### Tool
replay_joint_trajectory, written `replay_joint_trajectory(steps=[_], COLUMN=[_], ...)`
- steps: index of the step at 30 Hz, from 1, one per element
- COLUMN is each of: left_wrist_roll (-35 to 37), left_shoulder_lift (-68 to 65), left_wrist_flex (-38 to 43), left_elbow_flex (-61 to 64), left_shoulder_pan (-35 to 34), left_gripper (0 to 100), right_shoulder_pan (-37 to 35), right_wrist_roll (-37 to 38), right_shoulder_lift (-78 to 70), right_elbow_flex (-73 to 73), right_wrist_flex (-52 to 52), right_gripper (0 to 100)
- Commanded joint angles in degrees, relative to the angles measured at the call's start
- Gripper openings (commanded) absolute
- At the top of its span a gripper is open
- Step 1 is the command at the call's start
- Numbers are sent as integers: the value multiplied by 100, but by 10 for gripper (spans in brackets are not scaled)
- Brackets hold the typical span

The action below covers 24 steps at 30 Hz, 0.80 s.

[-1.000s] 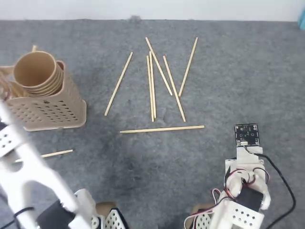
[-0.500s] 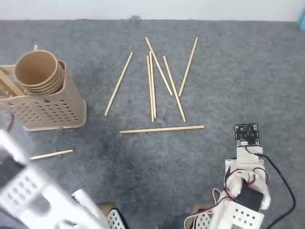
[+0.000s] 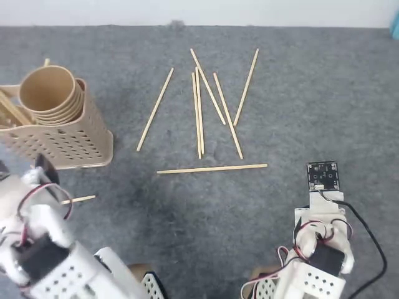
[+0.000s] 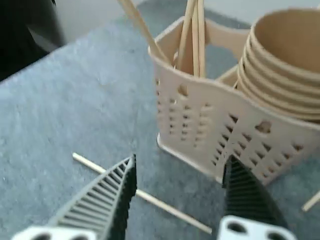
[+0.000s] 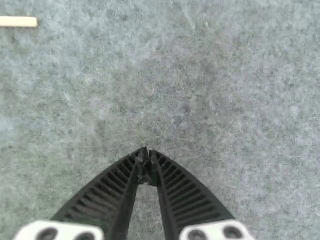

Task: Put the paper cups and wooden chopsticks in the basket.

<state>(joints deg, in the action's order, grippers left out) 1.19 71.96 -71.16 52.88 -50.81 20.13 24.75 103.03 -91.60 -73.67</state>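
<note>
Our left gripper point(image 4: 181, 167) hangs with its fingers spread wide and empty. One chopstick point(image 4: 150, 200) lies on the grey mat point(image 4: 75, 100), crossing the gap between those fingers. The basket point(image 4: 200, 125) stands just beyond their tips, with stacked paper cups point(image 4: 285, 65) and a few upright chopsticks point(image 4: 192, 35) inside. Our right gripper point(image 5: 146, 156) has its fingers pressed together on nothing. We judge the cups done and chopstick gathering in hand. Next the left fingers need to lower around that chopstick and close. More loose chopsticks point(image 3: 198, 118) lie well beyond the right fingers.

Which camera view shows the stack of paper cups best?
The high view: the whole stack of paper cups sits in frame, inside the basket. The left wrist view shows them closer, but cut off at the edge.
</note>
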Motion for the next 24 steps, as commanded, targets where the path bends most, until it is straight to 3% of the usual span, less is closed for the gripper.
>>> replay_joint_trajectory(steps=[1,13,19,24], left_wrist_roll=[-44,-26,440,774], left_shoulder_lift=[-624,-4070,-5565,-6462], left_wrist_flex=[26,281,325,826], left_elbow_flex=[145,-356,-1147,-1552], left_shoulder_pan=[-273,-1081,-1363,-1495], left_gripper=[268,268,268,267], right_shoulder_pan=[66,92,101,101], right_wrist_roll=[88,88,88,88], right_shoulder_lift=[92,92,92,92], right_elbow_flex=[35,35,35,35], right_wrist_flex=[-22,-40,-48,-48], right_gripper=[8,8,8,8])
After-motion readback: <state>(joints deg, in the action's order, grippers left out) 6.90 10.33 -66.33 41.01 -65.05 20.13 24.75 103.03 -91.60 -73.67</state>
